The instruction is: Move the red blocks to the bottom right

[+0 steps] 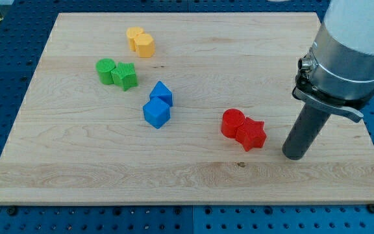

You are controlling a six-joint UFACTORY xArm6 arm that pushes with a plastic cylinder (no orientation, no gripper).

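Observation:
Two red blocks touch each other right of the board's middle: a round red cylinder (232, 123) and a red star-shaped block (251, 134) just to its lower right. My tip (295, 155) stands on the board to the right of the red star block, a short gap apart from it. The dark rod rises from the tip up to the arm's grey and white body at the view's upper right.
Two blue blocks (157, 104) sit together at the middle. Two green blocks (117, 73) sit at the upper left. Two yellow blocks (140, 41) sit near the top edge. The wooden board (76, 169) lies on a blue perforated table.

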